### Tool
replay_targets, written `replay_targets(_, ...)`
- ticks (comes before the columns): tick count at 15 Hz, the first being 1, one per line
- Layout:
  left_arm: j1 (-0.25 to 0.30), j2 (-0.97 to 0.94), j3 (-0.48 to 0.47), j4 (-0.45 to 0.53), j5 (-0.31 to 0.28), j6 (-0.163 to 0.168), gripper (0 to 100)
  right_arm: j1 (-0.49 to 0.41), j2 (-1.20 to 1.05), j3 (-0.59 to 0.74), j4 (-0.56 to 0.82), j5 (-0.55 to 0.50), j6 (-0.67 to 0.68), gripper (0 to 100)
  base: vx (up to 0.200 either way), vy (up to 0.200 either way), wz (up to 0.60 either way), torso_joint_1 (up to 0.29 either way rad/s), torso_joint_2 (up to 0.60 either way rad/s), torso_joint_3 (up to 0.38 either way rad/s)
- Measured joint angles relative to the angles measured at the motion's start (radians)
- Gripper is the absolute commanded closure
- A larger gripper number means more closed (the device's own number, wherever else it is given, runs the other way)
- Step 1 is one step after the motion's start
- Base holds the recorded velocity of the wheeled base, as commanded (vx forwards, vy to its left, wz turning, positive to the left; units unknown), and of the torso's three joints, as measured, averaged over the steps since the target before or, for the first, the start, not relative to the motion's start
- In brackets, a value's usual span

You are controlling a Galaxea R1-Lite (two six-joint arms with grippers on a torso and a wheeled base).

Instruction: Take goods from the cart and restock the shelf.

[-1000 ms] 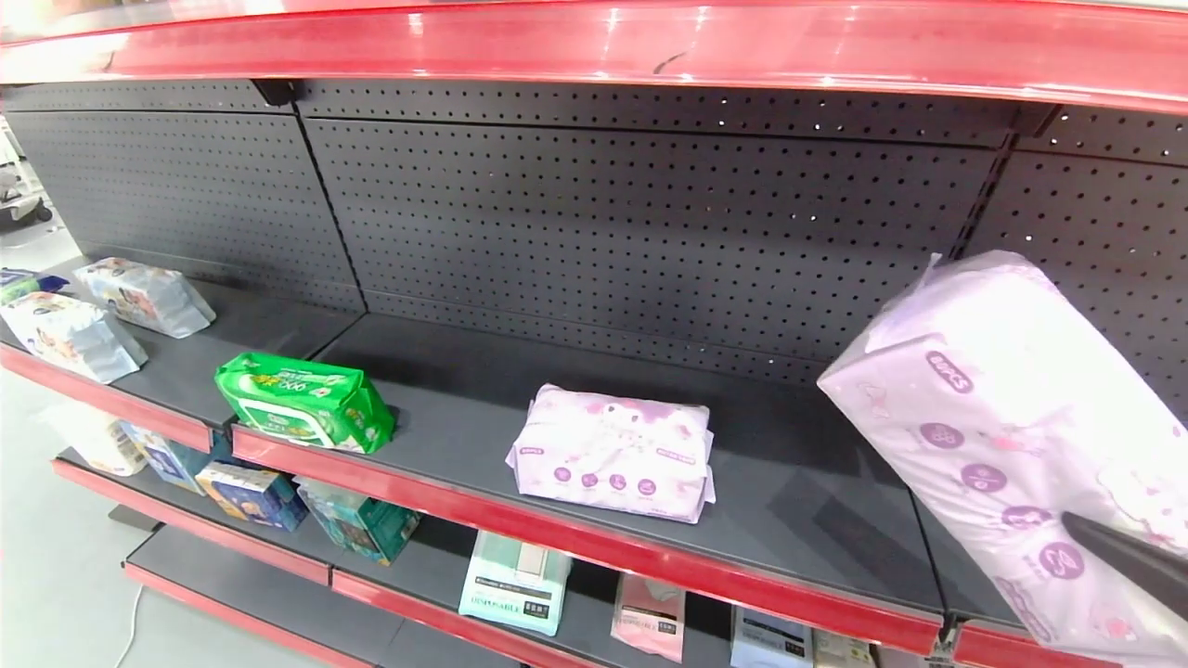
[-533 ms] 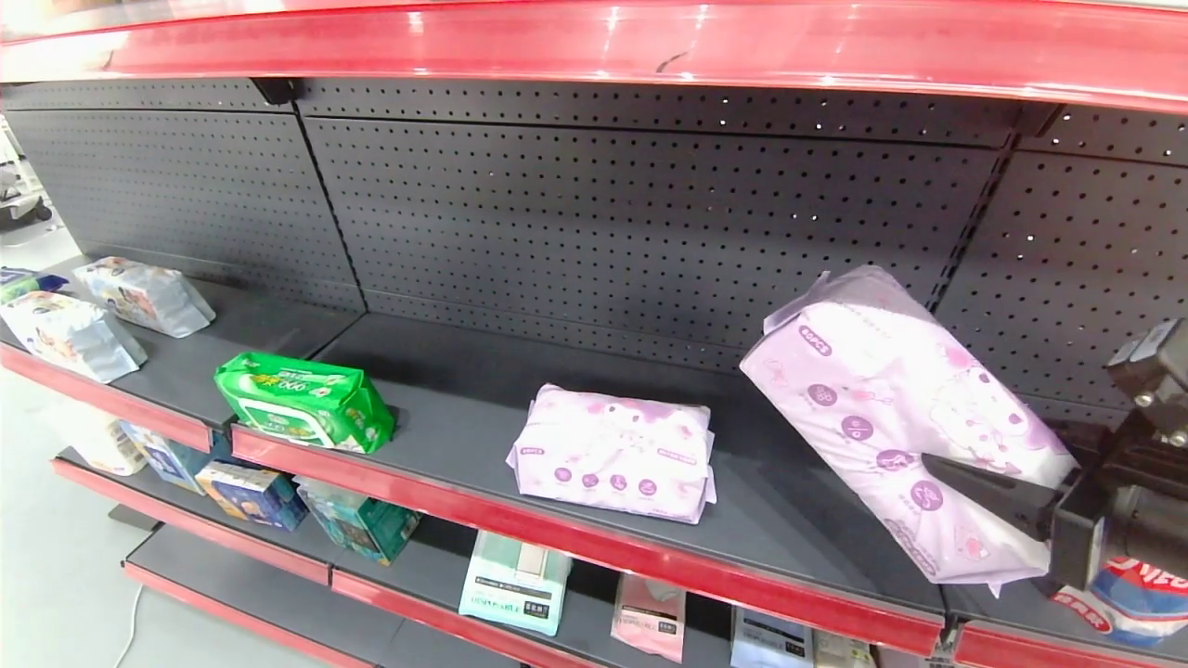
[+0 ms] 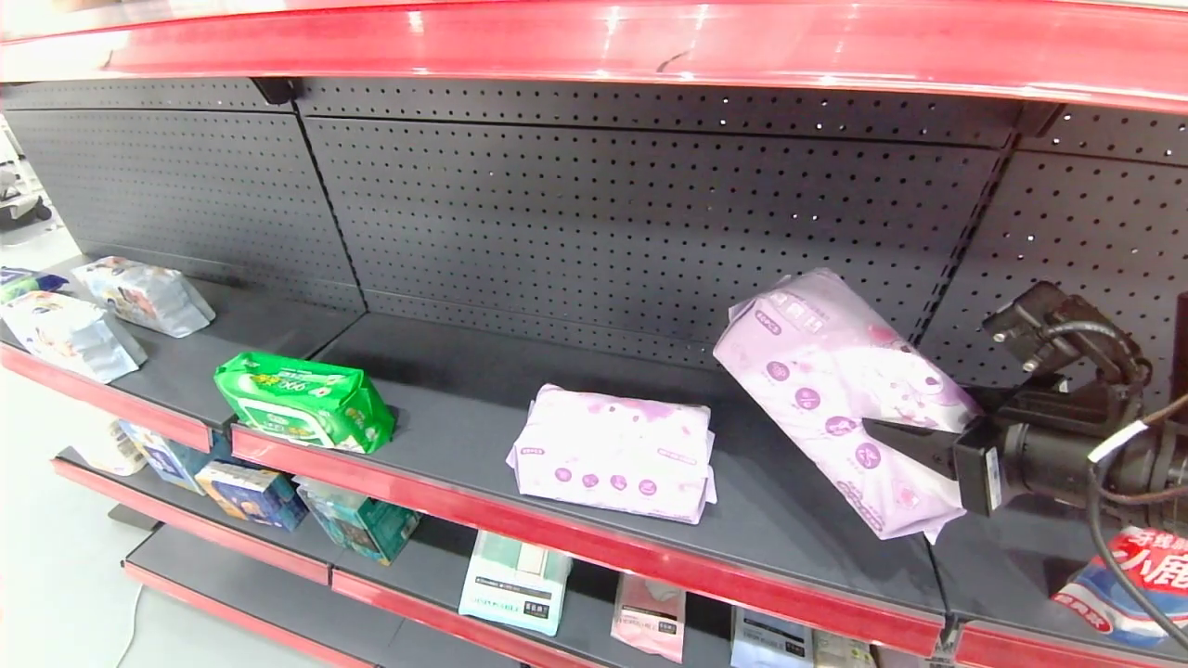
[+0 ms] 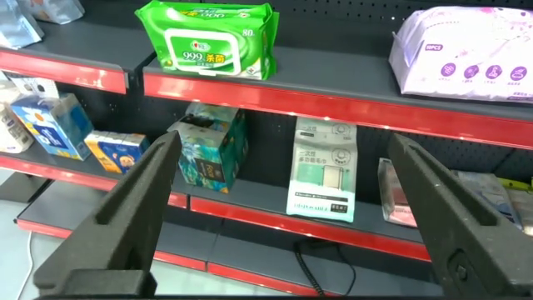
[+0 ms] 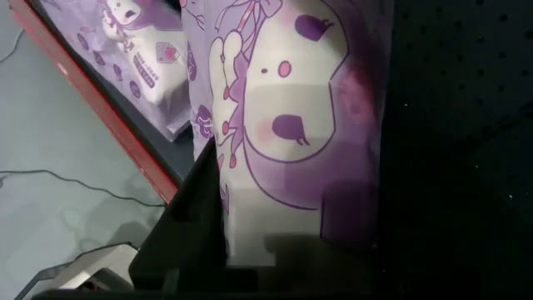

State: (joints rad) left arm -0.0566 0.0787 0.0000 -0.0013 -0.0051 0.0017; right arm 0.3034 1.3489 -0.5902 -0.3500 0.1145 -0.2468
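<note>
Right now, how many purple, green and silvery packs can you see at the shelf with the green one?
Lilac soft plastic packs: 2, one lying flat, one tilted in the right end effector
Green soft plastic pack: 1
Silvery crinkled pouches: 2
Total: 5

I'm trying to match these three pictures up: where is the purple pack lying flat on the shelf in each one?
Head view: the flat purple pack lies mid-shelf, between the green pack and the held pack.
Left wrist view: on the shelf past the green pack, above the pale green box.
Right wrist view: beside the held pack, along the shelf front.
Shared landmark: the red shelf edge in front of it.
</note>
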Motion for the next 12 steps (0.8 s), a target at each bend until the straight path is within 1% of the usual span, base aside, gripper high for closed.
replay_targets(3, 0.0, 0.0, 0.0, 0.0, 0.0, 0.0, 0, -0.006, 0.053, -0.014, 0.0, 0.0, -0.001, 100, 0.0, 0.0, 0.0, 0.0, 0.0, 0.0)
replay_targets(7, 0.0, 0.001, 0.0, 0.0, 0.0, 0.0, 0, -0.023, 0.111, -0.028, -0.054, -0.003, -0.008, 100, 0.0, 0.0, 0.0, 0.0, 0.0, 0.0)
replay_targets(12, 0.0, 0.001, 0.0, 0.0, -0.001, 0.0, 0, -0.042, 0.2, -0.1, -0.067, -0.006, -0.009, 100, 0.0, 0.0, 0.0, 0.0, 0.0, 0.0)
